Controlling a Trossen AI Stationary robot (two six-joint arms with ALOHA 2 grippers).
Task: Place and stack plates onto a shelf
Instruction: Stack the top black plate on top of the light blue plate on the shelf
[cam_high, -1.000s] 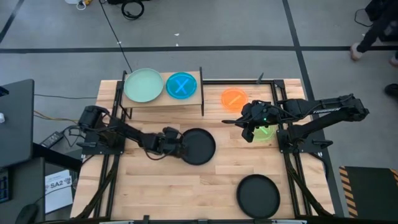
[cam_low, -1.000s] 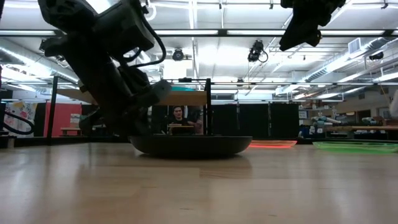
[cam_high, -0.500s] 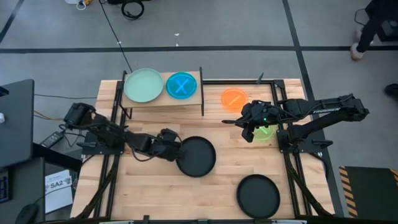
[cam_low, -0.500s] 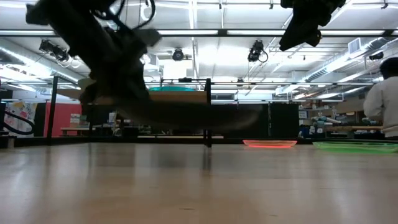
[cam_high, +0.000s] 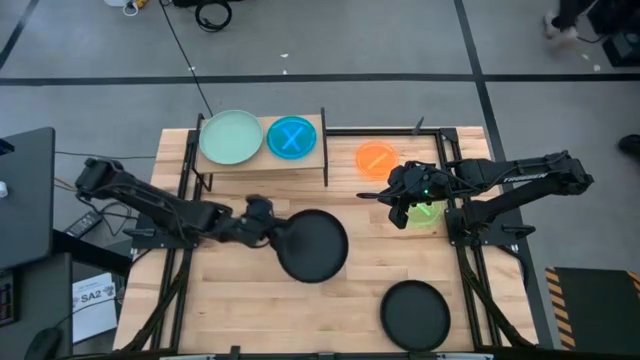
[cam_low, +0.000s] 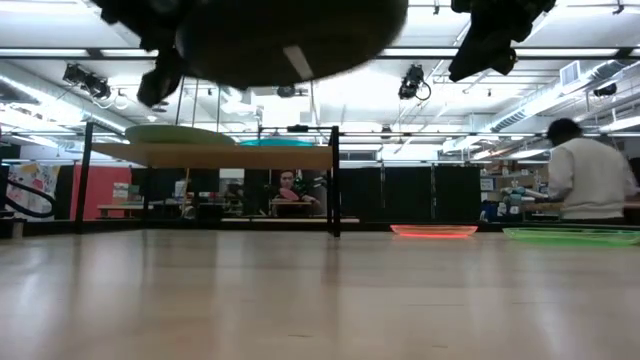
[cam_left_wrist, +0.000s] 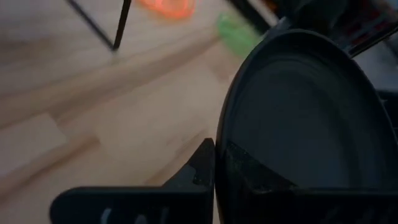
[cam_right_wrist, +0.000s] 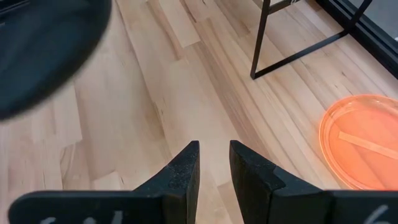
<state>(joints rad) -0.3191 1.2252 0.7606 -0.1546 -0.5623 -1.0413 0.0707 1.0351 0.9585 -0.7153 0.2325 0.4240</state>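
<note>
Black plate (cam_high: 311, 245) aloft, clamped in left gripper (cam_high: 268, 230); mint plate (cam_high: 230, 137) and blue plate (cam_high: 291, 137) on shelf (cam_high: 262, 160); right gripper (cam_right_wrist: 213, 163) slightly parted.

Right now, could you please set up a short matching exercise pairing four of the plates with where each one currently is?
Things:
1. mint plate
2. orange plate
3. raised black plate
4. other black plate

Places:
A. held off the table in the left tool
B. on the shelf beside the blue plate
C. flat on the table, near edge
D. on the table right of the shelf

Pairs: 1-B, 2-D, 3-A, 4-C
</note>
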